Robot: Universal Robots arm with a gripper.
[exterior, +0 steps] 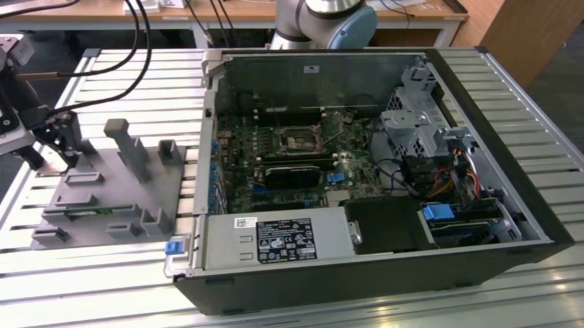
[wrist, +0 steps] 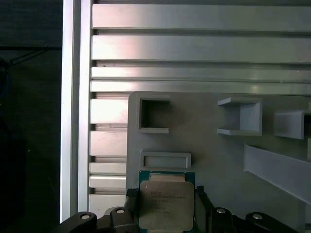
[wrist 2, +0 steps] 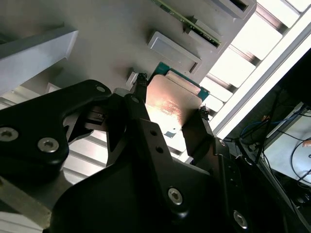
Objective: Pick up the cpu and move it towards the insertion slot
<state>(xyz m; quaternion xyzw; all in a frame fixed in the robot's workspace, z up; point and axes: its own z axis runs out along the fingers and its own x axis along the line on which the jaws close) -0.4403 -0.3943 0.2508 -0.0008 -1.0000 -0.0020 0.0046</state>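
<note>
End effector (wrist 2: 171,98) pinches the cpu (wrist: 166,204) by opposite edges, likely to hold it level, over the grey fixture tray (exterior: 114,195); insertion slot (exterior: 299,141) lies well apart.

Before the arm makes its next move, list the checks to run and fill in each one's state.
1. cpu between the hand's fingers, both touching its edges: ok.
2. cpu lifted clear of the grey fixture plate: cannot tell.
3. Nothing lying on the insertion slot: ok.
4. computer case open on top: ok.
5. hand over the insertion slot: not ok; it is at the grey fixture plate, outside the computer case.
</note>
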